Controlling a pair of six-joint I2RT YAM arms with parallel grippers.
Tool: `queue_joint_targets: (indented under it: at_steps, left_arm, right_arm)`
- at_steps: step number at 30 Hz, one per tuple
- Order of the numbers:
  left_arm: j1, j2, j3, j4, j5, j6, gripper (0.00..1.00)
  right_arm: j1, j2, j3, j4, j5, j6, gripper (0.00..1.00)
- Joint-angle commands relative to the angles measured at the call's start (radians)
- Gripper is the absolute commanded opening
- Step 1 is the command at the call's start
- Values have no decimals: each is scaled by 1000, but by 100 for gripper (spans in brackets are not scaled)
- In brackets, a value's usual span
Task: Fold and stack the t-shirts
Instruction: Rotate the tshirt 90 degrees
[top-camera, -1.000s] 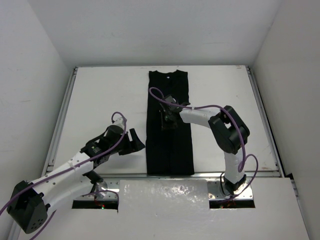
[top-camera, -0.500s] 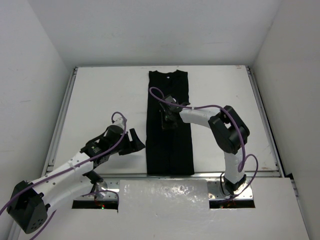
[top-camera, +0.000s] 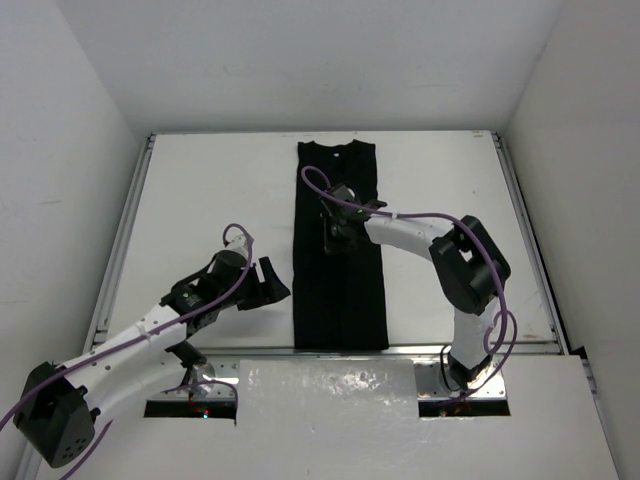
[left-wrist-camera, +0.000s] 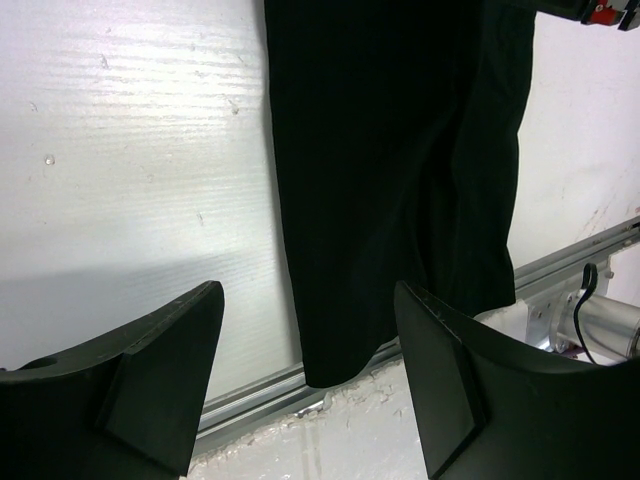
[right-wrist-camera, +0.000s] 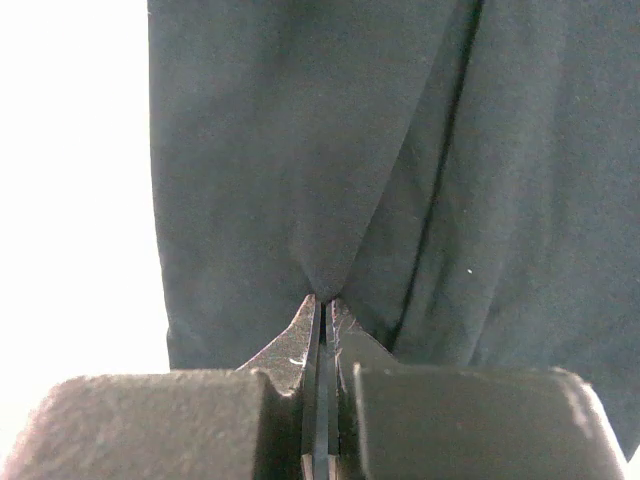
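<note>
T-shirt (top-camera: 340, 300) lies long on the desk (top-camera: 210, 190), neck far, hem near; the right tool (top-camera: 332, 238) pinches a pucker at its middle, the left tool (top-camera: 276, 282) gapes wide just off its left edge.

The right claw (right-wrist-camera: 322, 306) pinches a pucker of the black t-shirt (right-wrist-camera: 250, 150).

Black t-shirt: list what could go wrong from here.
1. The right pincer is shut on just a small pucker of the t-shirt; the cloth may slip out, or only the top layer may lift and open the folded strip.
2. The left pincer hangs open beside the strip's left edge, holding nothing; a one-sided pull could skew the fold.
</note>
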Motion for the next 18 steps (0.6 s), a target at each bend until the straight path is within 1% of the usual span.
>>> queue_joint_targets:
  at_steps: [1,6,13,16,18]
  left_arm:
    - [-9,-21,4,38,9,12,68]
    - [-8,-13,4,39,11,13,68]
    - [-8,-9,6,42,8,15,68]
    - [-9,-4,7,41,12,15,68]
    - [-9,1,9,39,14,15,68]
  right_arm:
    - [-12,-28,29,-21,29,-10,0]
    - [-33,-63,-23,-14,48,-4,0]
    - [-56,-51,-46,0,39,-9,0]
    - [-58,-21,-38,-1,14,-12,3]
    - [-58,-5,-32,12,-9,-15,18]
